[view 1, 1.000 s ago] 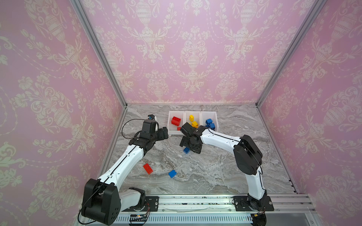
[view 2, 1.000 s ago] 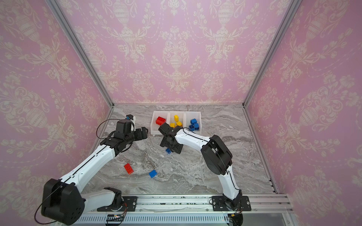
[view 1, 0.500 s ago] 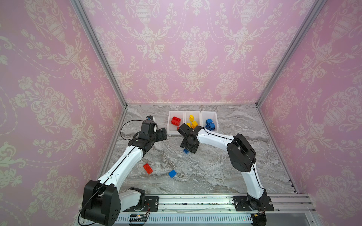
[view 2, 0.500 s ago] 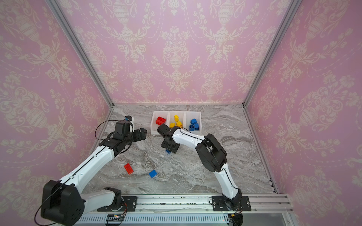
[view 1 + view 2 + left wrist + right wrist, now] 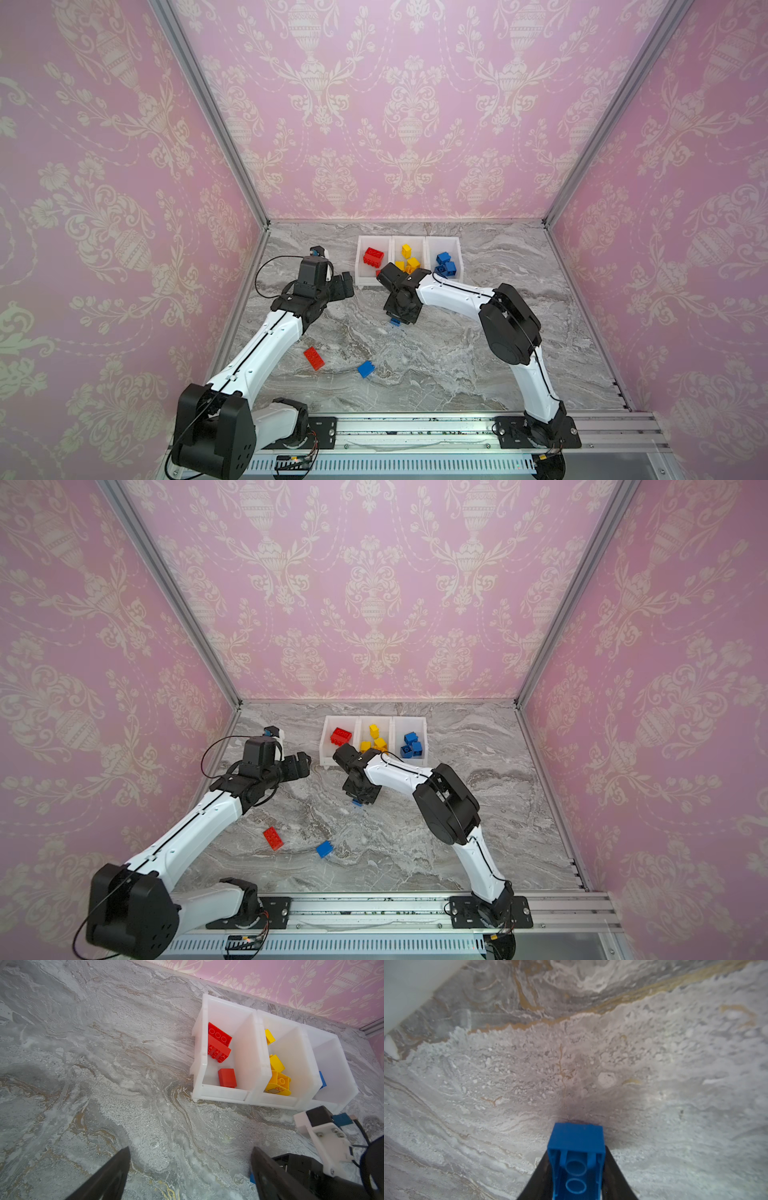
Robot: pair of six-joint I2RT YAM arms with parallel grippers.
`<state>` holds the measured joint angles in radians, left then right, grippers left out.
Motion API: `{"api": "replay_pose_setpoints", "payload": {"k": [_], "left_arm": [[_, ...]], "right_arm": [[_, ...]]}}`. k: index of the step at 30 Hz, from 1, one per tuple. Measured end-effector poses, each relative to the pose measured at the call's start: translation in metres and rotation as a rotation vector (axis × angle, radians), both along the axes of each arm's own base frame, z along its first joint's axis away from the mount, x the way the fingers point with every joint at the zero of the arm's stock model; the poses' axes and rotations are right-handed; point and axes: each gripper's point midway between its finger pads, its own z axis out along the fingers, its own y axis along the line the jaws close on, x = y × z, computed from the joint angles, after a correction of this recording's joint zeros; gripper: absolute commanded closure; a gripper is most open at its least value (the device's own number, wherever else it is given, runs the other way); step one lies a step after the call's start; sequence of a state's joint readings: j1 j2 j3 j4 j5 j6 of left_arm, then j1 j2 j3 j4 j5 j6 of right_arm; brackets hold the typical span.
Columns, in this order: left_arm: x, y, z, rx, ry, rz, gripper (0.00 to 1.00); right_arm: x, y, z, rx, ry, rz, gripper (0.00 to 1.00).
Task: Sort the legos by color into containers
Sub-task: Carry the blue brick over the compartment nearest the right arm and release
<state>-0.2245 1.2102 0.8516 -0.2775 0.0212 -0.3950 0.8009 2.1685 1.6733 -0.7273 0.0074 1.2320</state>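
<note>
The right gripper (image 5: 577, 1150) is clamped on a blue brick (image 5: 576, 1136). Its two dark fingers (image 5: 612, 1167) press against the brick's narrow sides at the bottom centre of the right wrist view. The brick's hollow underside faces that camera, its two round tubes one behind the other, so its long axis runs along the fingers rather than across them. Its far end meets the marble table (image 5: 591, 1053) or sits just above it; the pictures do not settle which. In both top views the gripper points down near the middle of the frame, just below the row of three white bins (image 5: 365, 279). The middle bin (image 5: 417, 245), holding yellow pieces, lies straight above the gripper. The right-hand bin (image 5: 454, 246), which holds the other blue bricks (image 5: 446, 264), lies up and to the right, so the carry probably has to rise over the front wall and slant right. The right arm is plainly the nearer one for that. The left gripper (image 5: 190, 1153) hangs with its fingers wide apart and nothing between them, left of the bins in both top views. A red brick (image 5: 313, 358) and a second blue brick (image 5: 365, 369) lie loose on the table in the lower left of the marble, well apart from the bins.
</note>
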Motion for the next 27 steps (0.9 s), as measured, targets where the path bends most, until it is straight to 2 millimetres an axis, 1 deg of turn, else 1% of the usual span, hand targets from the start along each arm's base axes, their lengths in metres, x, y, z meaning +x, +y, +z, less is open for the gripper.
{"api": "replay_pose_setpoints", "payload": {"k": [3, 6, 9, 11, 16, 19, 22, 27], "left_arm": [[0.0, 0.0, 0.0, 0.0, 0.001, 0.0, 0.08], [-0.001, 0.0, -0.001, 0.0, 0.003, 0.0, 0.08], [-0.002, 0.0, -0.004, -0.005, 0.01, 0.003, 0.07], [-0.003, 0.0, -0.007, -0.009, 0.018, 0.004, 0.08], [-0.006, -0.002, -0.013, -0.021, 0.034, -0.001, 0.08], [-0.006, -0.003, -0.013, -0.03, 0.034, -0.002, 0.07], [-0.006, -0.003, -0.012, -0.035, 0.029, 0.0, 0.07], [-0.006, -0.004, -0.014, -0.042, 0.03, 0.002, 0.07]], "right_arm": [[0.001, 0.001, 0.001, 0.006, -0.006, 0.0, 0.72], [-0.002, -0.003, 0.003, 0.001, -0.01, 0.003, 0.73], [-0.004, -0.01, 0.011, -0.007, -0.031, 0.011, 0.72], [-0.003, -0.014, 0.024, -0.009, -0.062, 0.017, 0.72], [0.004, -0.026, 0.068, 0.003, -0.171, 0.017, 0.71], [0.009, -0.036, 0.091, 0.006, -0.228, 0.011, 0.71], [0.019, -0.05, 0.104, -0.003, -0.267, -0.006, 0.7], [0.043, -0.082, 0.115, -0.034, -0.308, -0.046, 0.69]]}}
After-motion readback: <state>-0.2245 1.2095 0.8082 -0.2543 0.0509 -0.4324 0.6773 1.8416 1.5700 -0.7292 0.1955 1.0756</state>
